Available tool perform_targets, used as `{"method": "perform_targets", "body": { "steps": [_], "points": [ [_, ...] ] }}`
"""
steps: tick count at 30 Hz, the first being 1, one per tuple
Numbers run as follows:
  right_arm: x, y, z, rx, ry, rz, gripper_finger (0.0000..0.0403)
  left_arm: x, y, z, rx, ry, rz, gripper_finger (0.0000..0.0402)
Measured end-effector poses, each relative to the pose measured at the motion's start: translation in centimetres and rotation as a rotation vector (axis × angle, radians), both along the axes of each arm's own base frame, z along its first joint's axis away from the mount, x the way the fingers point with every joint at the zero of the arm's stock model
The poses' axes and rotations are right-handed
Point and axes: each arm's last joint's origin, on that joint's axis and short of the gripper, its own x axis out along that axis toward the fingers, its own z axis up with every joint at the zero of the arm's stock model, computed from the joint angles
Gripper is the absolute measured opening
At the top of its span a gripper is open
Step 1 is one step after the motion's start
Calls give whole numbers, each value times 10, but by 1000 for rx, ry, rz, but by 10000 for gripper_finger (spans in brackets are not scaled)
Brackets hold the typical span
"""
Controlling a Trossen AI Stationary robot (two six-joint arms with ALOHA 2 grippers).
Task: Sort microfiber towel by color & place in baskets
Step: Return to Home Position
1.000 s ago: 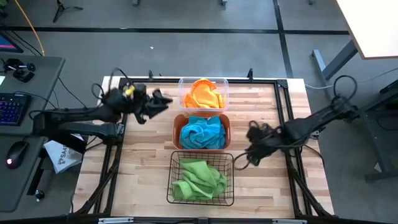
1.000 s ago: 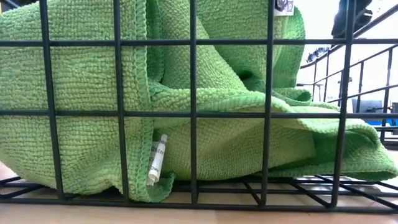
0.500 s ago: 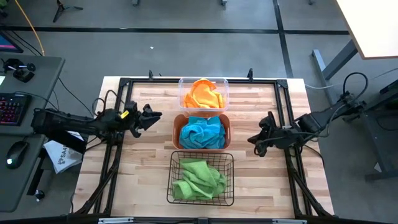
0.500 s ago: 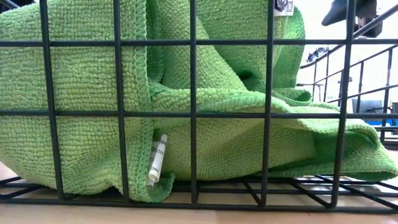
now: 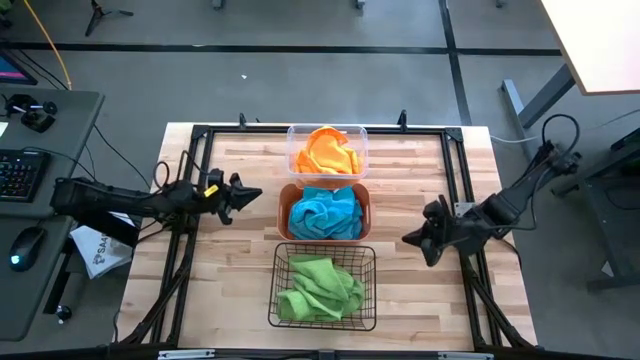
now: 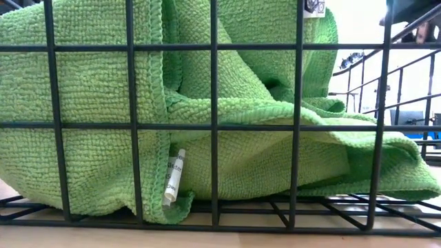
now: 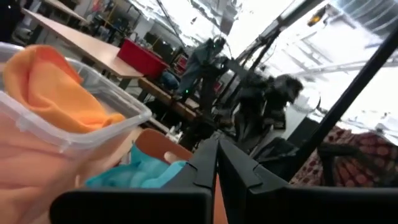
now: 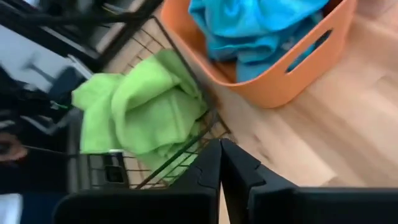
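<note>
Hanging closed and empty over the tabletop [image 5: 230, 280], the left gripper [image 5: 250, 193] and right gripper [image 5: 412, 238] are clear of the black wire basket [image 5: 360, 258], full of green towels [image 5: 318, 287].

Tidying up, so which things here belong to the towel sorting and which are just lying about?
Job: orange towels, clear bin, blue towels, orange bin, green towels, black wire basket, left gripper, right gripper.
Lying about: keyboard, mouse.
</note>
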Motion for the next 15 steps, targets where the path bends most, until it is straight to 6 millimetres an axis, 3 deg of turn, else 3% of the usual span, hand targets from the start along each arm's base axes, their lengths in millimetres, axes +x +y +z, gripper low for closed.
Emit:
{"method": "perform_targets", "body": {
  "steps": [4, 8, 15],
  "points": [
    [-1, -2, -19, 45, -183, -35, 1, 0, 1, 1, -35, -13, 2, 7],
    [-1, -19, -14, -41, -407, -41, 0, 0, 1, 0, -23, -5, 4, 7],
    [-19, -50, -21, -239, -434, -52, 0, 1, 1, -5, 6, 56, -1, 7]
  ]
}}
